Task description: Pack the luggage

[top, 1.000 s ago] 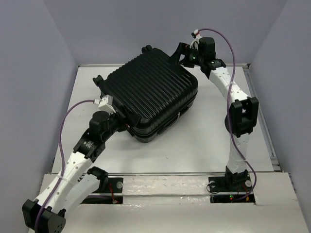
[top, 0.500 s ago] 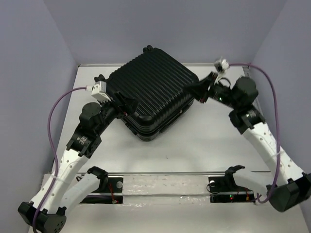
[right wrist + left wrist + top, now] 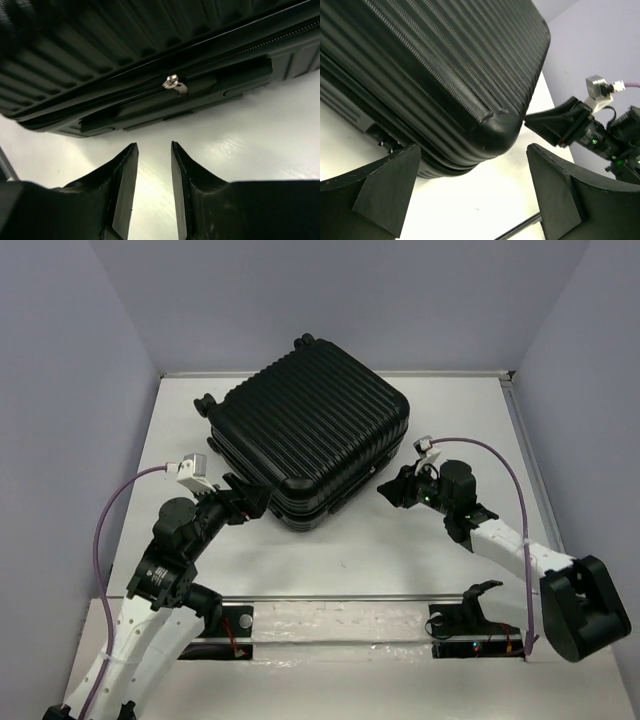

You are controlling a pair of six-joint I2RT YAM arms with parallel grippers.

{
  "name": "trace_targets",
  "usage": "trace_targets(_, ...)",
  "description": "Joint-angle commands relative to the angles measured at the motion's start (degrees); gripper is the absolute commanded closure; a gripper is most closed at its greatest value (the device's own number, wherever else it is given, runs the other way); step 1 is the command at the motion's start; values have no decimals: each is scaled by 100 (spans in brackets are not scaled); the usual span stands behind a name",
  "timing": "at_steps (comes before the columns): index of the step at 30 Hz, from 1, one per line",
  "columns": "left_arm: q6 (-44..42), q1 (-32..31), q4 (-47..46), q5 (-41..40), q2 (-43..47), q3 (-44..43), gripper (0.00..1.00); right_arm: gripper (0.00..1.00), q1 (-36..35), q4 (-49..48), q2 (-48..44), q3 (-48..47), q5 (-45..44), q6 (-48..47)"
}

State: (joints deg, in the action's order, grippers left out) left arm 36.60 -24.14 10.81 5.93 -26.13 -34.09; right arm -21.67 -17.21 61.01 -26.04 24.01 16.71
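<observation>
Since half a second earlier, the luggage (image 3: 310, 435) had kept its place while your right arm dropped and your left arm rose a little. Your right gripper (image 3: 390, 490) had swung down from beside the right-hand corner to the near-right side, and your left gripper (image 3: 252, 502) had slipped from the near-left edge toward the near corner.

The luggage lay closed and flat in the middle of the white table (image 3: 440, 420), turned diagonally, with its ribbed black shell facing up and its small wheels (image 3: 205, 401) at the far-left side. Along the near-right side ran the zipper, with a silver zipper pull (image 3: 172, 83) hanging on it, straight ahead of your right wrist camera.

Your right gripper sat low over the table just beside that side and apart from it, its jaws drawn in to a slim gap with nothing between them. Your left gripper pointed at the rounded near corner with its jaws spread wide and nothing held. The corner showed between them in the wrist view, beyond the tips, and I could not tell whether the left jaw touched the shell's lower edge. From that same view your right gripper showed past the corner, facing it. A purple cable (image 3: 115, 510) looped from each wrist back along its arm.
</observation>
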Motion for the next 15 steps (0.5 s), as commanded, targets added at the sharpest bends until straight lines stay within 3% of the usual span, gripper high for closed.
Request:
trace_targets(1, 163, 32, 255, 83, 249, 297, 2, 59, 14, -1731, 832, -182, -37, -299)
trace_targets(5, 348, 32, 246, 101, 240, 394, 2, 56, 14, -2040, 1420, -366, -2, -519)
trace_targets(15, 506, 32, -228, 417, 47, 675, 3, 50, 14, -1742, 2028, -1104, 7, -1230)
